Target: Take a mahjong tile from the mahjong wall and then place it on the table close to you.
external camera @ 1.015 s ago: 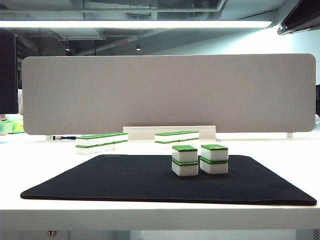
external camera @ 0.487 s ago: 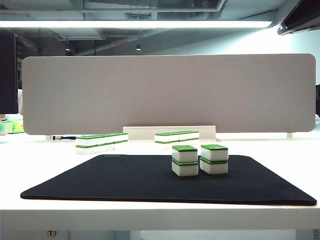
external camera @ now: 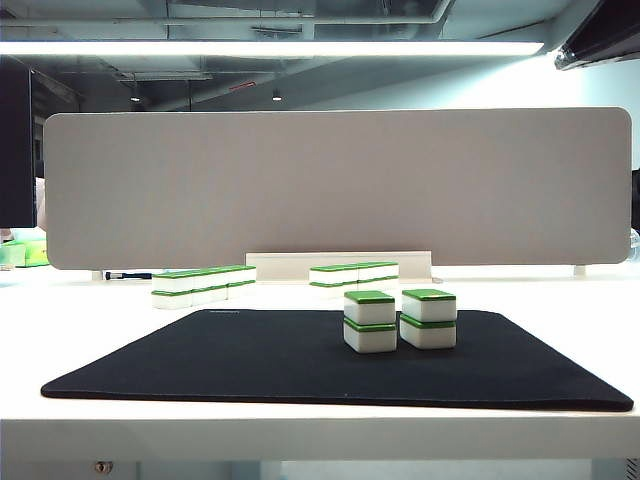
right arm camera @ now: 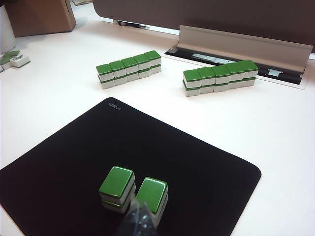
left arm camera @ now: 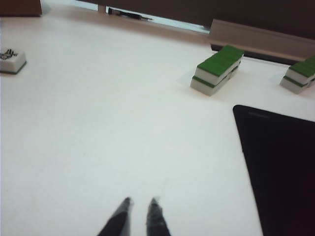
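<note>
Beneath the left gripper (left arm camera: 141, 212), bare table (left arm camera: 98, 123); jaws narrow, holding nothing.
Well ahead of it stands the mahjong wall (left arm camera: 216, 69). Arriving this narrow, the tips would likely shove or topple the two-high row. The right gripper (right arm camera: 140, 221), tips seemingly together and empty, hovers high above the level of two tile stacks (right arm camera: 117, 187).

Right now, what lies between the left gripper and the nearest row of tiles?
Only bare white table, in the left wrist view; the left gripper is apart from the row of tiles.

A grey divider panel (external camera: 338, 187) stands under a ceiling strip light (external camera: 270, 47).
</note>
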### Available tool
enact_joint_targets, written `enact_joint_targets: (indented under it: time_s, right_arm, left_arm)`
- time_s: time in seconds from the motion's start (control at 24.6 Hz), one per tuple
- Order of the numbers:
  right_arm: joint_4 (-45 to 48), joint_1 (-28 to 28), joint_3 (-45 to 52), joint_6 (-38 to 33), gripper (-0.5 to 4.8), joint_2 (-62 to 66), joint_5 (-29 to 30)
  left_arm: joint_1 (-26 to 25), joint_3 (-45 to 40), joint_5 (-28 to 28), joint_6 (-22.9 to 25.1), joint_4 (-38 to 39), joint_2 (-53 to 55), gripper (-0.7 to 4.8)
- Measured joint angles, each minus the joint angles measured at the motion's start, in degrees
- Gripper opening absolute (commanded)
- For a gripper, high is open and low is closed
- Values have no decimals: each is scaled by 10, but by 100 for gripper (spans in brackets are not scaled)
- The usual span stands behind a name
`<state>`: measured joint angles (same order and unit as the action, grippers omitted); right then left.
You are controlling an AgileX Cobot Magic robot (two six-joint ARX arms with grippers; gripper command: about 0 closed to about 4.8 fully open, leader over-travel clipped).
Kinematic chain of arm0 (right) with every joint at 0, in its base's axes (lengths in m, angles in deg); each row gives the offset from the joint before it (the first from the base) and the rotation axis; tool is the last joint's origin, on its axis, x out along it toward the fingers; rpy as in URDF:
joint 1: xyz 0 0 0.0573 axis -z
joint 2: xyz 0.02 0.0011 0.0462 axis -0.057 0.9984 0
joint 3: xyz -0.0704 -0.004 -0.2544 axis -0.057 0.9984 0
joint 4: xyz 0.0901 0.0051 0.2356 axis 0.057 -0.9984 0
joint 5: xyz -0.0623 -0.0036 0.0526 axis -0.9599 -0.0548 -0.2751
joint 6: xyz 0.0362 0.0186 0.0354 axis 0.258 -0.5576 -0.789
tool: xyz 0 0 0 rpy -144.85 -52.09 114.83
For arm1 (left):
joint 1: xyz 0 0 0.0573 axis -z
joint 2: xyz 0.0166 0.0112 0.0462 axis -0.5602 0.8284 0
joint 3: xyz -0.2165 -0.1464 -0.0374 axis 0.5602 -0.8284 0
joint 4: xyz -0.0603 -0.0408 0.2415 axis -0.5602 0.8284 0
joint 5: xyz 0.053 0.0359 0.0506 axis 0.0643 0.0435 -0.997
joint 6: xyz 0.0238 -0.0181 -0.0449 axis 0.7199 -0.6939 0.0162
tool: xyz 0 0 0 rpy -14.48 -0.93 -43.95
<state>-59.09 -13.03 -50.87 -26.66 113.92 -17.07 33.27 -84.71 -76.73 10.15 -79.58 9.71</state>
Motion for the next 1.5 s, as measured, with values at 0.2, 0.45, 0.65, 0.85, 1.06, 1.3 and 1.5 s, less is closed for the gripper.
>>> enact_joint_targets:
  time_s: [0.2, 0.45, 0.65, 0.85, 1.06, 1.3, 1.5]
  right_arm:
    - [0, 0, 0, 0, -1, 0, 0]
    - [0, 0, 0, 0, -1, 0, 0]
    - [0, 0, 0, 0, -1, 0, 0]
    - [0, 0, 0, 0, -1, 0, 0]
    - [0, 0, 0, 0, -1, 0, 0]
    - [0, 0, 0, 0, -1, 0, 0]
    - [0, 0, 0, 0, -1, 0, 0]
  left_arm:
    - [-2, 1, 0, 14, 9, -16, 44]
    - [-2, 1, 0, 20, 11, -13, 44]
    - [-2, 1, 0, 25, 10, -13, 44]
    - [-2, 1, 0, 25, 10, -13, 44]
    - [-2, 1, 0, 25, 10, -13, 44]
    - [-2, 1, 0, 25, 10, -13, 44]
    - [-2, 1, 0, 25, 10, -13, 44]
